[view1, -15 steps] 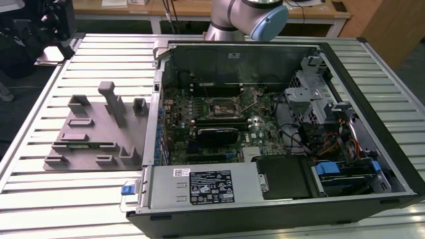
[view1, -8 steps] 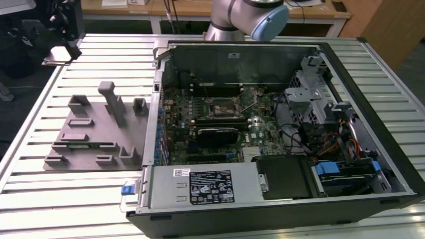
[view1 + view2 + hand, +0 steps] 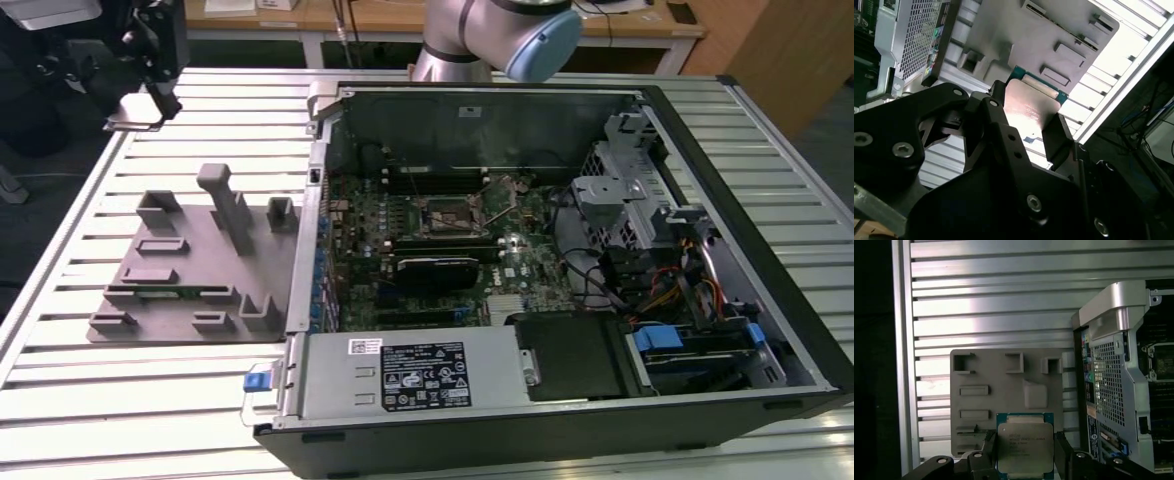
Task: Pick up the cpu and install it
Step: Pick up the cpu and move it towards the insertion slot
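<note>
While hanging over the grey fixture [image 3: 989, 375], the gripper [image 3: 1025, 440] pinches the cpu [image 3: 1025, 452] by its sides.

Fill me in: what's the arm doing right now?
The gripper has the cpu clamped between its jaws, with the metal top plate facing the camera in the first wrist view. The chip is held in the air over the slatted table, by the grey plastic fixture and beside the open computer case. It is not yet on the motherboard.
</note>
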You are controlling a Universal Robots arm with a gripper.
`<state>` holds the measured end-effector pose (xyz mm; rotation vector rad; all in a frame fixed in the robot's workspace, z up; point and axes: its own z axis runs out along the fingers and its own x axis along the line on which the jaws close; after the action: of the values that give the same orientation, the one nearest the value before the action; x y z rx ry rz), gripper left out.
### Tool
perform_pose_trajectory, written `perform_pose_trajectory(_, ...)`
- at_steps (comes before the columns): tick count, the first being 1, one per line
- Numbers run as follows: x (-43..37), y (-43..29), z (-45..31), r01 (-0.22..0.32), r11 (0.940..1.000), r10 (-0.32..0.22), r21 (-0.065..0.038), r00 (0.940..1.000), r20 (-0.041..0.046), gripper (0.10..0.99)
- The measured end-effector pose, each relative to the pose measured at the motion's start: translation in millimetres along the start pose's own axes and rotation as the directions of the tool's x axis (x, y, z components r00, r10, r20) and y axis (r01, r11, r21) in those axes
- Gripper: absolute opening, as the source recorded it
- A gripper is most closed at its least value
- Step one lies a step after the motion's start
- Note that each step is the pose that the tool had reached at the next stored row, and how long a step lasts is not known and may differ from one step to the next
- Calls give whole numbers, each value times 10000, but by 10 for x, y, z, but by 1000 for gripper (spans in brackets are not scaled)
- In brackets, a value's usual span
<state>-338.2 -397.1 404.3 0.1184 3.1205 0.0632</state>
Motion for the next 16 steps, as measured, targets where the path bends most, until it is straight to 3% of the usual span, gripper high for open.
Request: perform_pose_trajectory(16, -315, 24, 6, -2, 10000, 2, 3, 10000, -31, 541)
